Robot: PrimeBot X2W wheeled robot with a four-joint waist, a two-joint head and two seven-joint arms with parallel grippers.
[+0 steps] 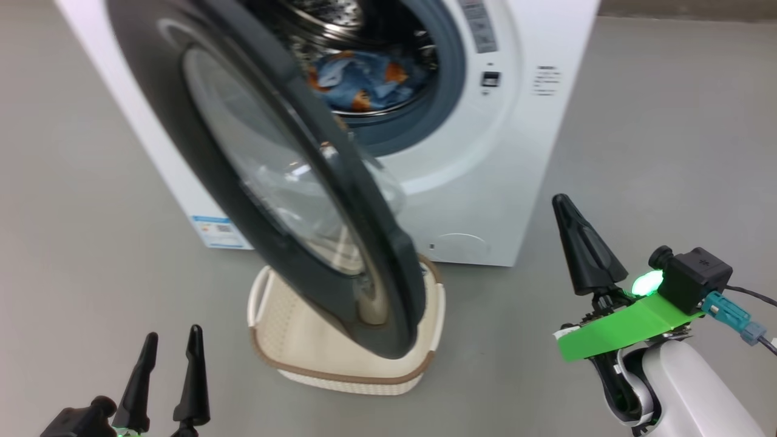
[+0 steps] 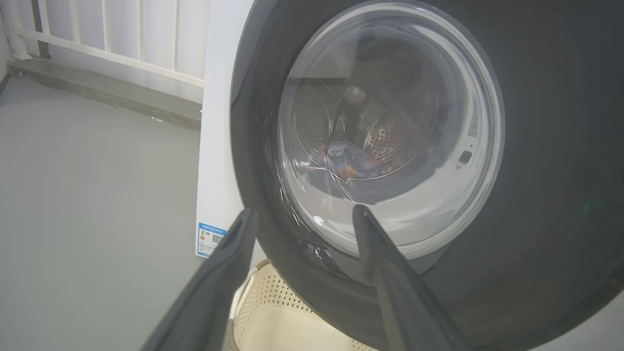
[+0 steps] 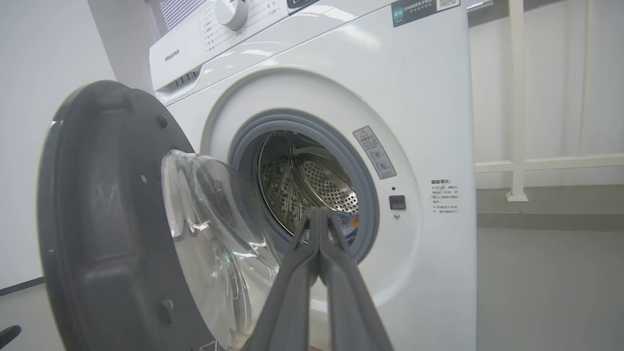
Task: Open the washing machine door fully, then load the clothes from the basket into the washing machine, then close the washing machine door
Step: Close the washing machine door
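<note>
The door (image 1: 273,182) stands partly open, swung out from its hinge on the washer's (image 1: 485,182) left side, with its black rim at a slant to the head camera and the glass bowl bulging towards the machine. Its lower edge hangs over the basket (image 1: 285,328), which sits on the floor (image 1: 668,152) just in front of the washer, its cream inside showing below the door. The clothes (image 1: 364,82) lie in a blue and orange heap at the bottom of the steel drum (image 3: 317,180), inside the grey gasket (image 3: 365,195); through the door glass the left wrist camera sees them too. A blue label (image 1: 220,230) is stuck low on the washer's left side.

The left tool (image 1: 173,334) is low at the left, apart from the basket, its two fingers spread wide with nothing between them; from its wrist they point at the outer face of the door. The right tool (image 1: 561,203) is raised to the right of the washer, touching nothing, its fingers pressed together and holding nothing, aimed at the drum opening.
</note>
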